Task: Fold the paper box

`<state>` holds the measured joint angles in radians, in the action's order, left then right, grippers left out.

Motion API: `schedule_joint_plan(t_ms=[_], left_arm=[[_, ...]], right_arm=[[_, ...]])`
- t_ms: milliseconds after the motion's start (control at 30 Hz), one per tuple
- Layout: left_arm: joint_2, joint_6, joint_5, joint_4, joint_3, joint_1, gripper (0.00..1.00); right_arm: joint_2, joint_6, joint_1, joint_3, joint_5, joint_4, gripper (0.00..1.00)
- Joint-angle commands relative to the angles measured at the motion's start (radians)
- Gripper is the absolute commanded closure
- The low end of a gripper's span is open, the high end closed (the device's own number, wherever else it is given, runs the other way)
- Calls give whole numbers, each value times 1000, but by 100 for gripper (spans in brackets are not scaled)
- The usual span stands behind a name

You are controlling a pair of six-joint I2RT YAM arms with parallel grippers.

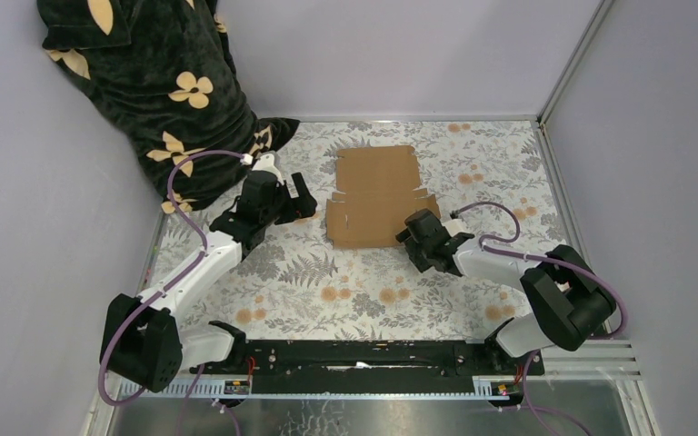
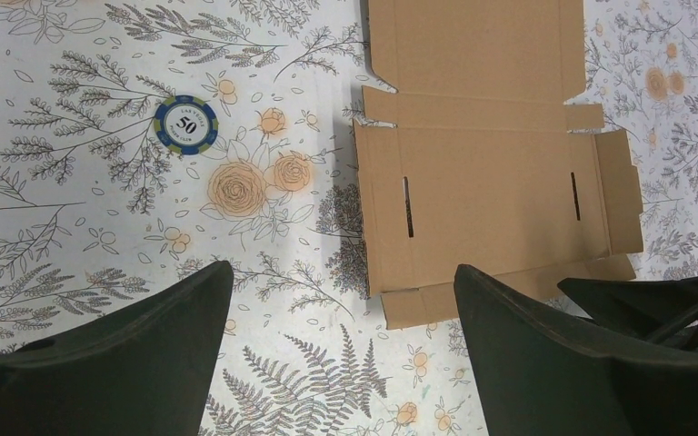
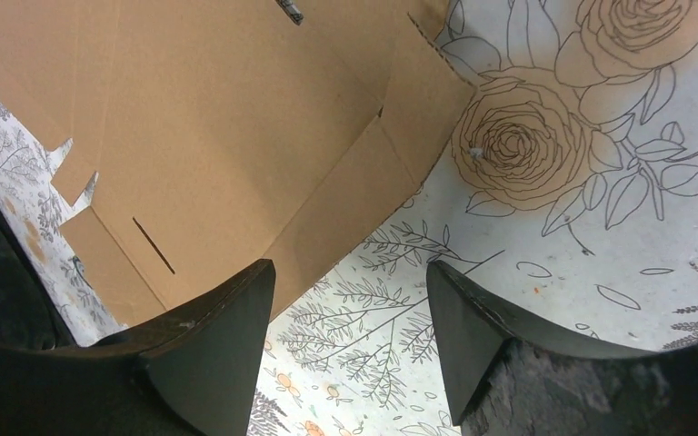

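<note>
The paper box (image 1: pixel 374 193) lies as a flat brown cardboard sheet with flaps and two slots on the flowered table (image 1: pixel 354 291). My left gripper (image 1: pixel 307 202) hovers just left of it, open, with tablecloth and a corner of the box between its fingers (image 2: pixel 145 350). In the left wrist view the paper box (image 2: pixel 491 163) is ahead and to the right of the left gripper (image 2: pixel 342 270). My right gripper (image 1: pixel 411 232) is low at the sheet's near right corner, open. In the right wrist view its left finger (image 3: pixel 209 345) overlaps the edge flap of the paper box (image 3: pixel 218 118), while the right gripper (image 3: pixel 349 268) frames part of that flap and cloth.
A blue and white poker chip (image 2: pixel 186 124) marked 50 lies on the cloth left of the sheet. A dark cloth with yellow flowers (image 1: pixel 145 82) hangs in the far left corner. Grey walls close in the table at the back and on both sides.
</note>
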<state>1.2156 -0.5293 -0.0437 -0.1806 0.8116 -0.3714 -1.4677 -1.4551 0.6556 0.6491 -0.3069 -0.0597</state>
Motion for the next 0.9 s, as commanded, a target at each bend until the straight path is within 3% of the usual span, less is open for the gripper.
schedule_joint_plan(t_ms=[0, 100, 267, 367, 400, 433, 500, 567, 767, 833, 867], left_arm=[[-19, -1, 12, 13, -12, -4, 1], [-28, -8, 23, 11, -21, -4, 1], [-51, -36, 39, 12, -40, -11, 2], [-48, -57, 75, 32, -59, -13, 12], [-40, -63, 74, 46, -66, -13, 18], [-29, -69, 75, 57, -70, -11, 30], [10, -75, 81, 78, -58, -10, 54], [63, -70, 81, 90, -24, -10, 61], [242, -61, 155, 172, 91, 62, 68], [308, -57, 188, 176, 140, 88, 69], [337, -55, 206, 176, 173, 102, 69]], right_arm=[[1, 13, 10, 36, -83, -43, 30], [42, 93, 11, 60, -107, -78, 29], [115, 359, 9, 133, -112, -146, 29], [141, 532, -1, 197, -103, -208, 28], [147, 593, -12, 221, -102, -225, 29], [149, 650, -30, 241, -93, -231, 30], [147, 769, -92, 272, -29, -206, 39], [116, 855, -188, 322, 80, -203, 46], [-81, 1053, -331, 543, 147, -264, 72], [-164, 1082, -344, 621, 133, -293, 87], [-206, 1105, -350, 653, 149, -295, 99]])
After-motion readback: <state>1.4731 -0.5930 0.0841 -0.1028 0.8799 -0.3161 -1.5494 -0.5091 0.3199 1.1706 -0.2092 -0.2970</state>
